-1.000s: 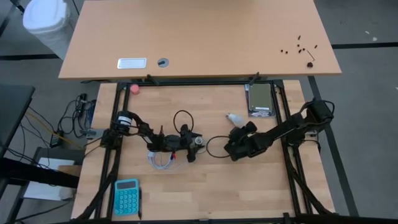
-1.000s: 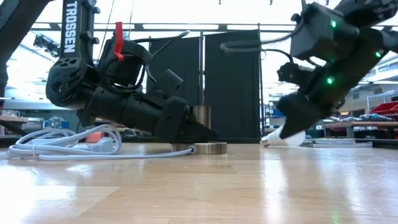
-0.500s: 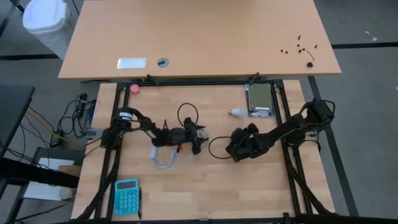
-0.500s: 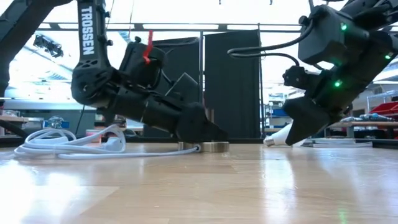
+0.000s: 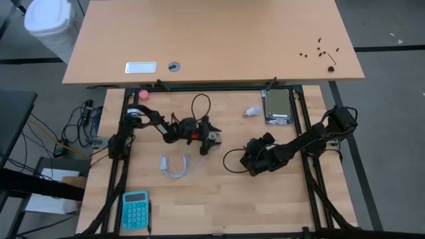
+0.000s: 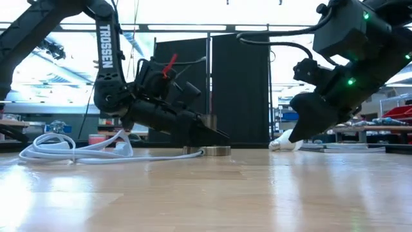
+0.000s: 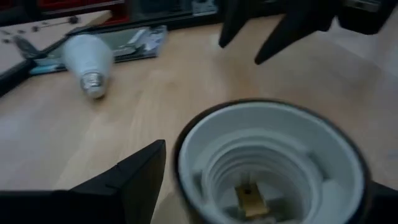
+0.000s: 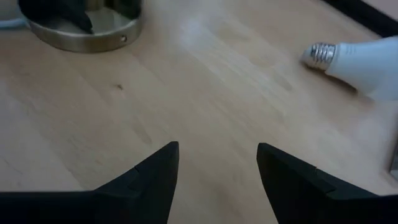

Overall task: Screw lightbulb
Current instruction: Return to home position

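- lightbulb (image 5: 251, 111): lies on its side on the desk (image 5: 226, 199), toward the far edge, just beside a flat grey device (image 5: 278, 106); held by neither arm and well apart from both sets of jaws.
- lightbulb, form: frosted white globe, smooth and matt, tapering to a ribbed silvery screw base; in the high view the base points toward the left arm's side.
- right gripper (image 8: 217, 147): low over the desk on the near side of the lightbulb; jaws released and spread, with only bare wood between them; the bulb lies ahead of the jaws and off to one side.
- left gripper (image 5: 209, 137): near the middle of the desk, jaws part open around the socket (image 7: 273, 168); the lightbulb lies beyond it, apart.
- socket: round, standing on the desk on a silvery metal disc; its mouth is open and empty, with a glossy white threaded wall and a small brass contact at the bottom.
- white cord (image 5: 172, 166): a loose coil on the desk, nearer than the left gripper.
- desk: pale wood planks with visible grain and a slight sheen, framed by dark rails.
- teal calculator (image 5: 135, 210): at the near left corner.
- small pink ball (image 5: 143, 95): at the far left edge.
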Action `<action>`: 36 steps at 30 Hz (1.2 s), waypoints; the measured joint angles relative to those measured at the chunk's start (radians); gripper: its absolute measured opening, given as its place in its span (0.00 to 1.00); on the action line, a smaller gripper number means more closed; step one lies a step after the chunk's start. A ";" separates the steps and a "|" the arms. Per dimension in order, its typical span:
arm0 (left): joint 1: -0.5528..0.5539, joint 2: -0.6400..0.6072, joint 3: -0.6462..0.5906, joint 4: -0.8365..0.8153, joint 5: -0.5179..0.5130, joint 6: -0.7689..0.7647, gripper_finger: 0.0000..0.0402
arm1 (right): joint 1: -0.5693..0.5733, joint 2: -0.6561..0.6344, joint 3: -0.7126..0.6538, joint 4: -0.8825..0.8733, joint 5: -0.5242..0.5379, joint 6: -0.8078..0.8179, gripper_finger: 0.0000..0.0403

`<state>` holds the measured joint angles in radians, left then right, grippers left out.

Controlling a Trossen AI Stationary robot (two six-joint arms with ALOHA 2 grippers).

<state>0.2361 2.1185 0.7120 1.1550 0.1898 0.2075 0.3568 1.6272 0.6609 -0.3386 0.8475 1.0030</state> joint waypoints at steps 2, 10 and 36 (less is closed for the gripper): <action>0.032 0.000 -0.001 -0.003 0.061 0.002 0.72 | 0.001 0.000 0.000 0.016 0.017 -0.024 0.57; 0.036 -0.056 -0.026 -0.046 0.057 -0.032 0.68 | 0.010 -0.072 -0.004 0.044 -0.029 -0.183 0.57; -0.208 -0.549 -0.097 -0.394 -0.359 0.003 0.83 | -0.089 -0.639 -0.561 0.863 -0.454 -0.760 0.57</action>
<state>0.0281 1.5697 0.6146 0.7609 -0.1688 0.2108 0.2676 0.9886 0.1001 0.5245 0.3931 0.2432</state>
